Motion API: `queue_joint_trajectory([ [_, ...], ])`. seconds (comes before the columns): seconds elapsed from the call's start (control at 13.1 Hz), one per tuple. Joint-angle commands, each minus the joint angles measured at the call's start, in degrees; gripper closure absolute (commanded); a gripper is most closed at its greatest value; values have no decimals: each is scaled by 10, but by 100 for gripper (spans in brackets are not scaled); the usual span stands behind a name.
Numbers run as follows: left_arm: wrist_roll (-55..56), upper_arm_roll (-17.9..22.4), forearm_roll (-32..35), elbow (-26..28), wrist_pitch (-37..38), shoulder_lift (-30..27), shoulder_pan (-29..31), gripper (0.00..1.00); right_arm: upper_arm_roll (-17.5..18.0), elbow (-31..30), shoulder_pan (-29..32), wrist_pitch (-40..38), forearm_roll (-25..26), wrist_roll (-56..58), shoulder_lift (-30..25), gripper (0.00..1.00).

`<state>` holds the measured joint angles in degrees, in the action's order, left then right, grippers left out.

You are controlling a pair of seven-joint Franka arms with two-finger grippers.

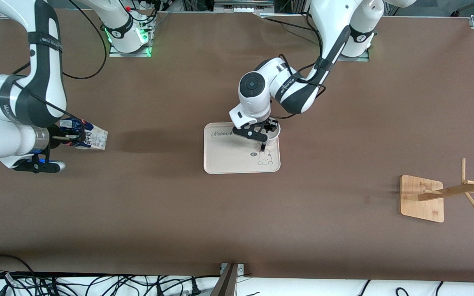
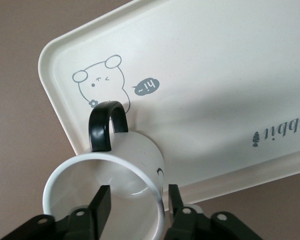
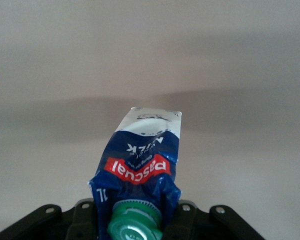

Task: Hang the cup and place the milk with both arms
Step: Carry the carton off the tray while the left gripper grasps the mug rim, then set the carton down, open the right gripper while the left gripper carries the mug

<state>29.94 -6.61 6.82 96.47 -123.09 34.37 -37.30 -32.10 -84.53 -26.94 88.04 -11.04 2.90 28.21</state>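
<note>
I read the left gripper (image 1: 263, 137) low over the cream tray (image 1: 224, 158), at the tray corner nearest the left arm's base. Jaws partly closed astride the cup (image 2: 110, 185) wall: one finger (image 2: 101, 205) inside the rim, the other outside. Firm contact: can't tell. Cup sits on tray, handle (image 2: 106, 125) out to the side.

Right gripper (image 1: 70, 137) is clamped on the milk (image 1: 93, 139) at its cap end, carton held nearly upright above the table (image 1: 179, 213), toward the right arm's end. Wooden rack (image 1: 434, 197) stands toward the left arm's end.

Left claw (image 2: 135, 202) lowered; right claw (image 3: 135, 212) clamped, raised.
</note>
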Motion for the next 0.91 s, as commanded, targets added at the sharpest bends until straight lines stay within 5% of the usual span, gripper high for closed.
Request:
queue_joint_trajectory([
  [0.0,7,5,14,-15,-1,9,-6,76,5,-53,-9,60,-13,4,-11,61],
  [0.3,8,5,9,-17,2,2,-4,100,28,-88,-14,101,-22,-3,-12,61],
  [0.46,8,7,9,-36,14,-10,-1,100,31,-115,-15,122,-25,-3,-16,61],
  [0.76,2,30,13,-161,180,-38,23,100,32,-132,-15,138,-25,-3,-14,60],
  [0.84,-1,31,13,-190,211,-44,46,100,32,-132,-15,139,-26,-2,-13,52],
])
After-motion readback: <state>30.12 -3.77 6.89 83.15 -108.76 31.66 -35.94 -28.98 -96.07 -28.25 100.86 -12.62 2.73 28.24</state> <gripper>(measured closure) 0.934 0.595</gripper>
